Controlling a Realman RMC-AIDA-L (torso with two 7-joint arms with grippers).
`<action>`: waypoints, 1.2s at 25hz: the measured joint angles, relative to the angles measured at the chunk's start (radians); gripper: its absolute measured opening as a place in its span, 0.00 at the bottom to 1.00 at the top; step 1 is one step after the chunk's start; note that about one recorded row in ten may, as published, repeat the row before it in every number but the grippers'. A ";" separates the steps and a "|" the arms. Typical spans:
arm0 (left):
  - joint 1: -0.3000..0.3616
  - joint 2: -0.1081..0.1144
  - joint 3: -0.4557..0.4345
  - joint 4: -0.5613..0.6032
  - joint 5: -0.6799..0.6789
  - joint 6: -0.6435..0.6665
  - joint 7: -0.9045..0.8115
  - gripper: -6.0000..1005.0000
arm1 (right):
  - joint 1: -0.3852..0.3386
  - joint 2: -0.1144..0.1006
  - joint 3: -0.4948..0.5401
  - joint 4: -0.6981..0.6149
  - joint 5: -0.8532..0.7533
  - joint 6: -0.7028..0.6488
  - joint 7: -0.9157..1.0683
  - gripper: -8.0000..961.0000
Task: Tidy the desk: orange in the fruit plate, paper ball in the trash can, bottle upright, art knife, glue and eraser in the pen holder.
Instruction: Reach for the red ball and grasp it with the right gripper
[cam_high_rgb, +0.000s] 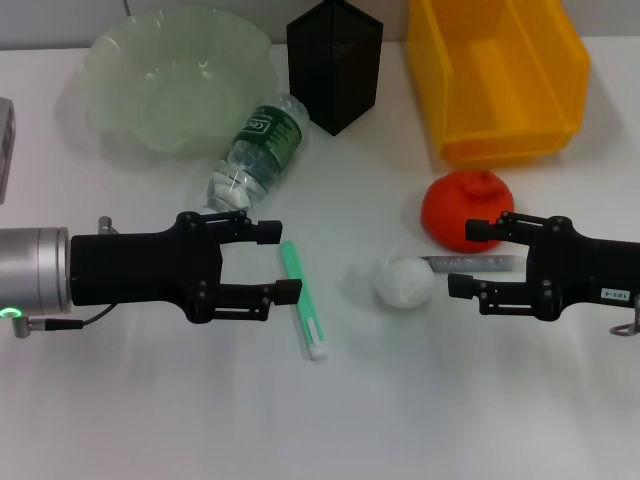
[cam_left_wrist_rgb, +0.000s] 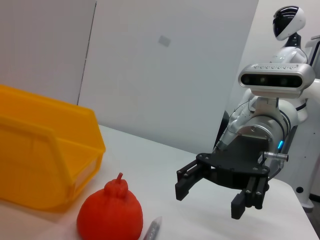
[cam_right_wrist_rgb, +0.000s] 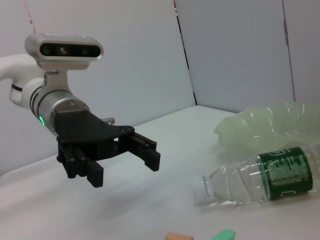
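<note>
White desk (cam_high_rgb: 480, 420), both tools apparently open, empty.

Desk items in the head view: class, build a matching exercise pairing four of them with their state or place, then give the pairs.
Things:
1. bottle
2. orange
3. paper ball
4. fruit plate

States:
A. empty, at the back left
B. lying on its side
C. in front of the trash can
D. between the two grippers

Pairs: 1-B, 2-C, 3-D, 4-A
</note>
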 joint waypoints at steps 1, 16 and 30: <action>0.000 0.000 0.000 0.000 0.000 0.000 0.000 0.80 | 0.000 0.000 0.000 0.000 0.000 0.000 0.000 0.84; -0.001 -0.005 0.000 0.000 0.001 -0.006 0.000 0.80 | -0.003 0.012 0.011 -0.091 0.062 -0.004 0.117 0.84; 0.002 -0.015 -0.011 0.000 -0.005 -0.011 0.000 0.80 | 0.143 -0.031 0.006 -0.460 -0.242 -0.004 0.757 0.84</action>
